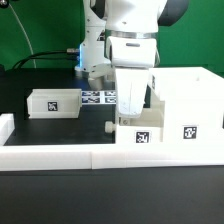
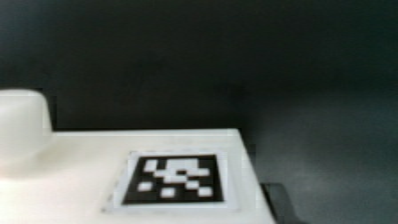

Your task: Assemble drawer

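The large white drawer shell stands at the exterior view's right, with a tag on its front. One small knobbed tray, tagged and with a white knob, sits against the shell's left side. My gripper reaches down onto this tray. In the wrist view the tray's tagged white face fills the lower picture. One dark fingertip presses its edge and the other finger is hidden. The jaws look shut on the tray. A second small tray lies apart at the left.
The marker board lies on the black table behind the gripped tray. A low white border wall runs along the front and turns up at the left. A green backdrop and cables are behind the arm.
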You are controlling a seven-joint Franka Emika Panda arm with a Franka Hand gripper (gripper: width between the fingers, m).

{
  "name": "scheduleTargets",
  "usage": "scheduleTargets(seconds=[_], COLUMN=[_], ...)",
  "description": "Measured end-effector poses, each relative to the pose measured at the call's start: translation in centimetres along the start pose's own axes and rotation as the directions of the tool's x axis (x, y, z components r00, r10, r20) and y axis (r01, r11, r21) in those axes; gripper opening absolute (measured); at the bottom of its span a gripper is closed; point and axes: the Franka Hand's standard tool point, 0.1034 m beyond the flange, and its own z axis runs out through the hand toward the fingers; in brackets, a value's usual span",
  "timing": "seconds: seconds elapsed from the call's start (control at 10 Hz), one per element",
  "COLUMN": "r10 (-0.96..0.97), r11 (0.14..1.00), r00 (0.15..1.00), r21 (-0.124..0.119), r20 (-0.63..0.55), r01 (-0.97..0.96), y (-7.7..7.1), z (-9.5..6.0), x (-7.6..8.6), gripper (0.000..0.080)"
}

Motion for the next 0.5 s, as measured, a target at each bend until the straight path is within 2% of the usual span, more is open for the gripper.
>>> scheduleTargets(seconds=[0.4,0.5], r10=[0.003,0.004], r11=[1.0,1.0], r00=[1.0,1.0], r21=[0.0,0.001], r20=[0.0,-0.003], r01=[-0.003,-0.004], y=[-0.02,-0.08], z=[0.01,0.0], x=[0.01,0.49], gripper=[0.0042,0.0042])
